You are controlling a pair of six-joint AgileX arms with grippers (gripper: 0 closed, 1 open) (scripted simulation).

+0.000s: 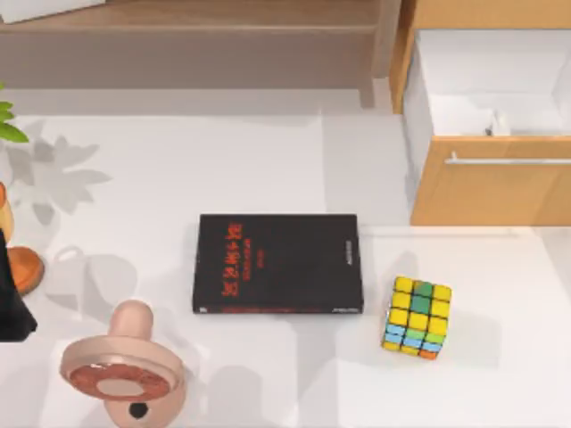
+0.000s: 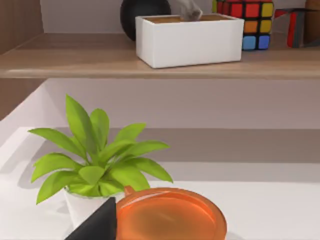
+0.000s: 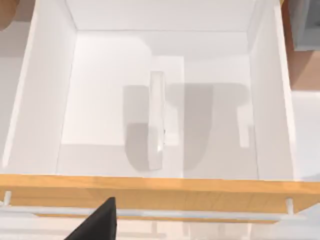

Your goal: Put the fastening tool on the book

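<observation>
Open drawer [image 1: 500,85] at the top right of the bench [image 1: 268,160], wooden front with a metal handle [image 1: 508,160], white inside. In it, the fastening tool [image 3: 156,120] — slim, pale grey, lying flat on the drawer floor, long axis running from the drawer front toward its back wall, roughly mid-floor, clear of the side walls. From above, just a sliver of it [image 1: 493,125] peeking over the drawer front. The book [image 1: 278,263] flat at mid-bench, black cover with red lettering, long side left to right, nothing on top. Multicoloured cube [image 1: 417,316] just to its right, apart from it. Right pincer [image 3: 97,222] above the drawer front, state impossible to tell. Left pincer [image 2: 97,225] by the left edge, beside an orange dish [image 2: 170,215] and potted plant [image 2: 97,155] — cannot tell its state either.
</observation>
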